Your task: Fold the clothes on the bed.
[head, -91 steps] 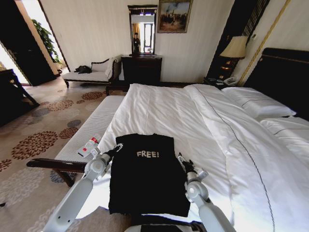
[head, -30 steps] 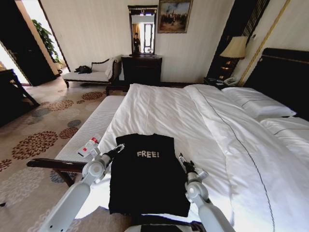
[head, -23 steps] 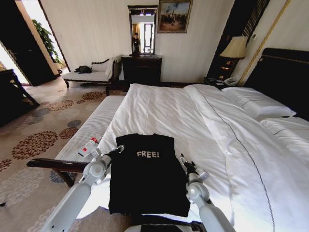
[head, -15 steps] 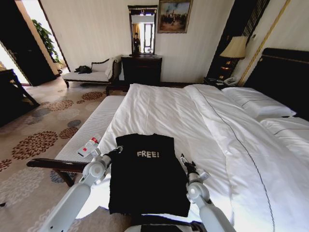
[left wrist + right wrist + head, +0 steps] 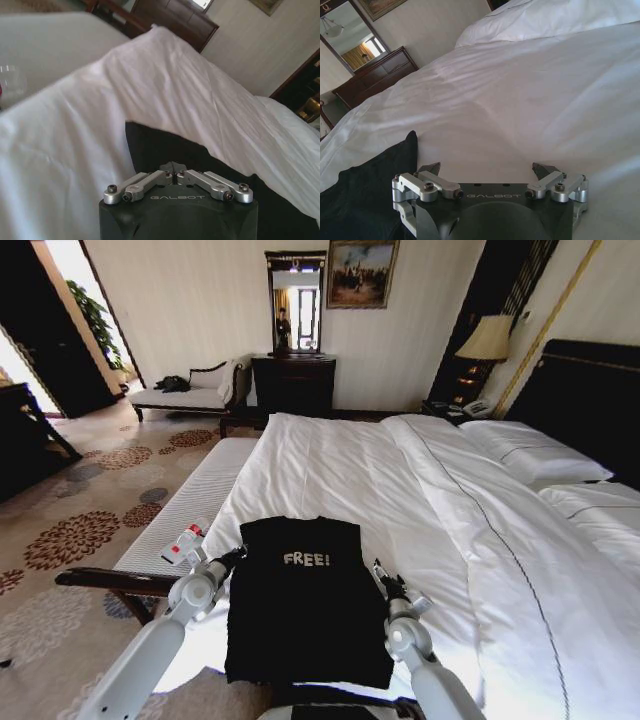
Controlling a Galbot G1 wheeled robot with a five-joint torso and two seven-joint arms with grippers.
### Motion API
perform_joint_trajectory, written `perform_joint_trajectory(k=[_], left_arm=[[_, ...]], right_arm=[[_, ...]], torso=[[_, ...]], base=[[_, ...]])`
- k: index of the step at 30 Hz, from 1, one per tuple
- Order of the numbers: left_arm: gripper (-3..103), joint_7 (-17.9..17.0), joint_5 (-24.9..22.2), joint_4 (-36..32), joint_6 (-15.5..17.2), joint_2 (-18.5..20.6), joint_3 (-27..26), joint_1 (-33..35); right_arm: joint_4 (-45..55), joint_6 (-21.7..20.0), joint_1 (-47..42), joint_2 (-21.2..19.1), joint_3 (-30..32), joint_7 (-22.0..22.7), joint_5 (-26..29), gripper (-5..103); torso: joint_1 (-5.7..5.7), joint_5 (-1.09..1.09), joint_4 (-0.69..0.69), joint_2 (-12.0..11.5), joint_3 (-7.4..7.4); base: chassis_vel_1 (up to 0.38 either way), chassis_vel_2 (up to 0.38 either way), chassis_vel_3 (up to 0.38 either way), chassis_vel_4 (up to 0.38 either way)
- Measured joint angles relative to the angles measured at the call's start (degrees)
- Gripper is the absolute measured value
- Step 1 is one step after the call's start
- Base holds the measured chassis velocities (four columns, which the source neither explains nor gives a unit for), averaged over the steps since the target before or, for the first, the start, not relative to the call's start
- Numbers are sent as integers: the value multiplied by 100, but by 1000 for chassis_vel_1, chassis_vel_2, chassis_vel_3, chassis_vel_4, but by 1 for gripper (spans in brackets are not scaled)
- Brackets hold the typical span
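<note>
Your left pincer (image 5: pixel 174 176) is pressed together, fingertips meeting right at the edge of the black T-shirt (image 5: pixel 305 600); whether any cloth is caught between them, you can't tell from here. In the head view that left pincer (image 5: pixel 236 555) sits at the shirt's left side, up near the shoulder, low over the bed (image 5: pixel 420 500).

Over to your right pincer (image 5: pixel 487 171): it's spread wide, both tips apart with bare white sheet between them. The shirt's dark edge lies just beside one fingertip, not between the two. From the head view the right pincer (image 5: pixel 382 575) hovers at the shirt's right side, about level with the middle of the garment.

Between your two pincers the shirt lies flat and face up on the white duvet (image 5: pixel 340 470), spread out and unfolded, the white "FREE!" lettering (image 5: pixel 306 559) about level with the pincers. The hem end reaches back toward your torso.
</note>
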Motion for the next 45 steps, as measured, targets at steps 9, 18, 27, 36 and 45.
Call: perform_joint_trajectory(k=[9, 18, 27, 36, 45], left_arm=[[31, 480, 1289, 52, -427, 383, 58, 41], [64, 801, 1761, 208, -611, 476, 204, 148], [98, 860, 1911, 281, -641, 500, 392, 139], [70, 871, 1884, 297, -641, 457, 449, 174], [37, 867, 1812, 278, -634, 448, 421, 256]], right_arm=[[-44, 0, 20, 63, -14, 22, -32, 100], [-65, -6, 32, 81, -21, 39, -62, 100], [-58, -9, -12, 126, 6, 66, -110, 100], [-34, -10, -51, 160, 26, 91, -150, 100], [2, -13, -109, 199, 35, 112, -201, 100]], torso=[[0, 0, 0, 0, 0], [-1, 0, 1, 0, 0], [0, 0, 1, 0, 0], [0, 0, 1, 0, 0], [0, 0, 0, 0, 0]], base=[[0, 0, 0, 0], [0, 0, 0, 0], [0, 0, 0, 0], [0, 0, 0, 0], [0, 0, 0, 0]])
